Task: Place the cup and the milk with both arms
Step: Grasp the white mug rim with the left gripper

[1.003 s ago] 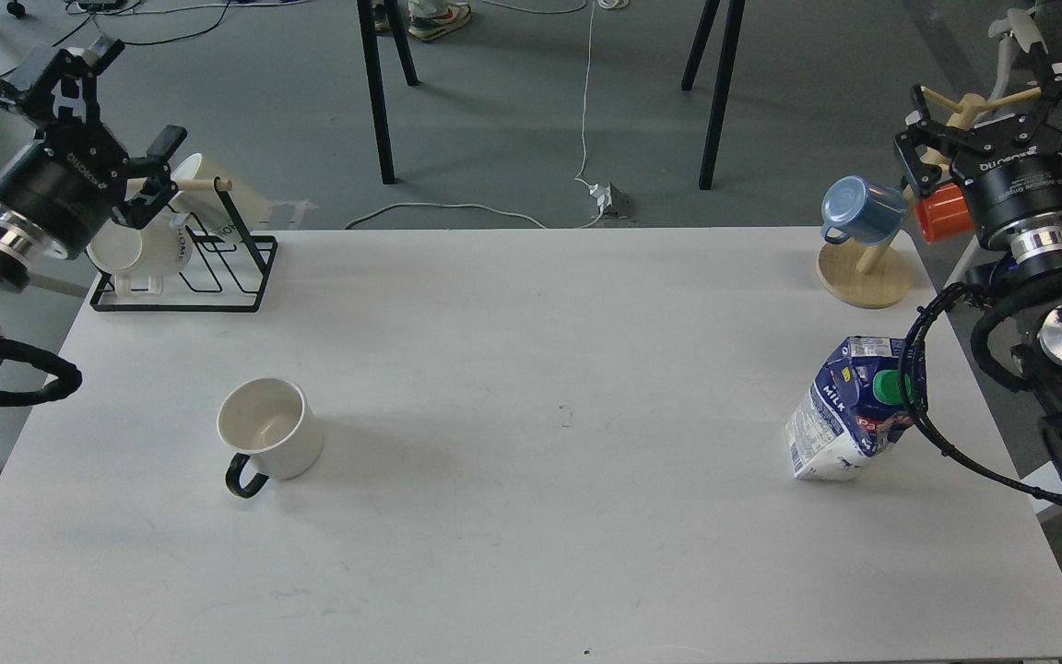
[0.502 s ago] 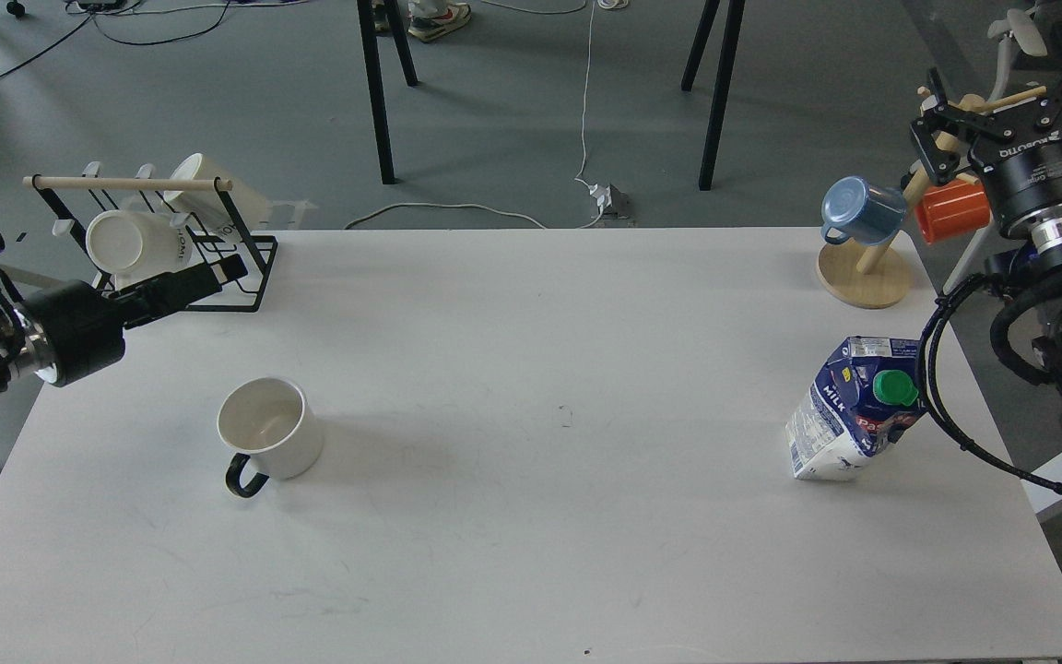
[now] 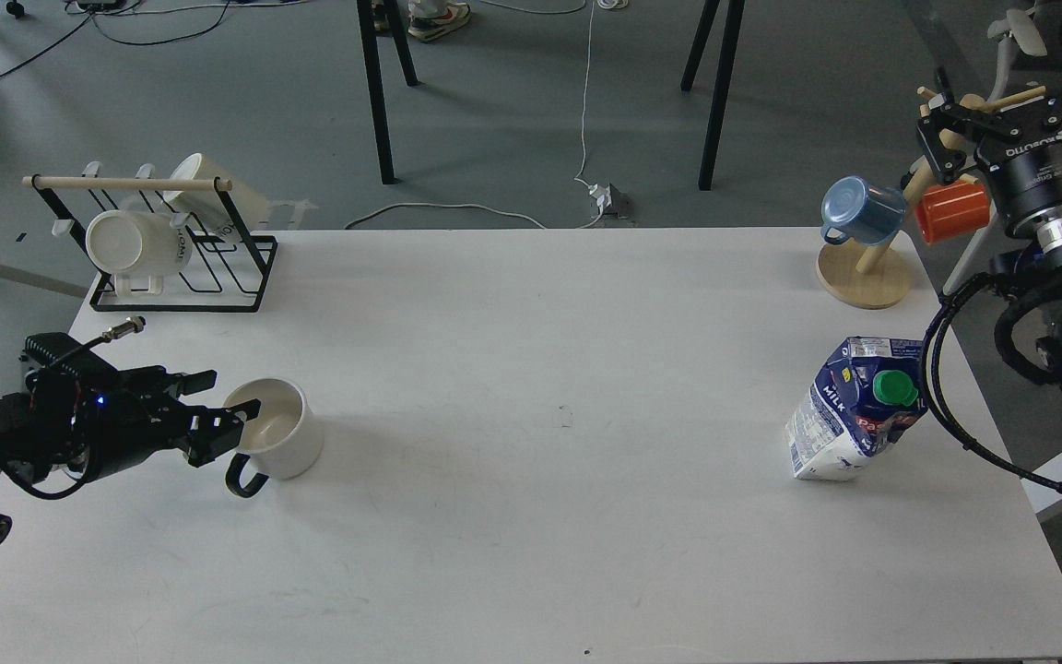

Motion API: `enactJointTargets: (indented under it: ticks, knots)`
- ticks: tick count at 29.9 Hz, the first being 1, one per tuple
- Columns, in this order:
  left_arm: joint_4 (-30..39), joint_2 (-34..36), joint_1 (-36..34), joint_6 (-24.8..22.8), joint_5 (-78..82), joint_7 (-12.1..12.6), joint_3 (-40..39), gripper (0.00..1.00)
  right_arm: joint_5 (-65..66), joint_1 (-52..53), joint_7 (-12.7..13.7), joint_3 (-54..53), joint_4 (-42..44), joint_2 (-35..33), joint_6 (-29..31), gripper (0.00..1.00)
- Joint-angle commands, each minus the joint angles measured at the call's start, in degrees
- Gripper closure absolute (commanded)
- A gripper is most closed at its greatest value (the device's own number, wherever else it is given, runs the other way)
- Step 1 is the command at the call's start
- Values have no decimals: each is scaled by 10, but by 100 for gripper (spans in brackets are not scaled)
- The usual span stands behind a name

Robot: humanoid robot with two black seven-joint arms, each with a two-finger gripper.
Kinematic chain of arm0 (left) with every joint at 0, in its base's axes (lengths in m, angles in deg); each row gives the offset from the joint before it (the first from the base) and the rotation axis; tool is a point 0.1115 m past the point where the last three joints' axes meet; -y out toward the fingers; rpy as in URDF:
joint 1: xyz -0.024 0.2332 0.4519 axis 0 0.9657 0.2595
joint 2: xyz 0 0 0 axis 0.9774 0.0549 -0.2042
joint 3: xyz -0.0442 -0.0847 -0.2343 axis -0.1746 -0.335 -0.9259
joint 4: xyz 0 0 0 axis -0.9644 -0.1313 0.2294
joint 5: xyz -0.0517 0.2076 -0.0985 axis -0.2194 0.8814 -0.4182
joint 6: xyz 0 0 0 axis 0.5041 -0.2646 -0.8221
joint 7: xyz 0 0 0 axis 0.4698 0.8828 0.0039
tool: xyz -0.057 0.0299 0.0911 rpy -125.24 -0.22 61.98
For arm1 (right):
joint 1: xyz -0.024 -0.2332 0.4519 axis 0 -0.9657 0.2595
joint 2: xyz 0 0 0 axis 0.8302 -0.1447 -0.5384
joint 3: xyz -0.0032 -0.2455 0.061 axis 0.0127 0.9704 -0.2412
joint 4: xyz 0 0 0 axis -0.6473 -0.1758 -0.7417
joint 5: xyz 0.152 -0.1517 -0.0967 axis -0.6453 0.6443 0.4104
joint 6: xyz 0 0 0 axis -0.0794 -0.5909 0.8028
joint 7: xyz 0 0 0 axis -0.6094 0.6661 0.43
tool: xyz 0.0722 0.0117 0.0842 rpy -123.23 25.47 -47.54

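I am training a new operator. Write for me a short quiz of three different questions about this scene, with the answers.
1. True or false: the left gripper is at the rim of the cup.
2. Which colour is the cap of the milk? A) red B) green C) yellow
3. Fill in: the blue mug hangs on a wooden ____.

Key:
1. True; one finger is over the rim, the other outside.
2. B.
3. Stand, at the far right of the table. The right gripper is raised there, open, away from the milk.
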Motion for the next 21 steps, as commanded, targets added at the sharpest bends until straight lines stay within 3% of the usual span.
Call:
enactJointTargets:
  ticks: [1,5,11,21]
  knots:
    - [-23,-22,-1,1,0,1,9,37,0,0,0,0,1,2,0,1]
    - [-33,-26,-2,1,0,-2,10,56,0,0,0,1,3,3,0,1]
    - [-32,-27,-4,-2,-1,-6,10,91,0,0,0,1,7,3,0,1]
    - [0,-26,-29,-19,-1,-18,11,97,0,-2,-1,0,6,0,0,1]
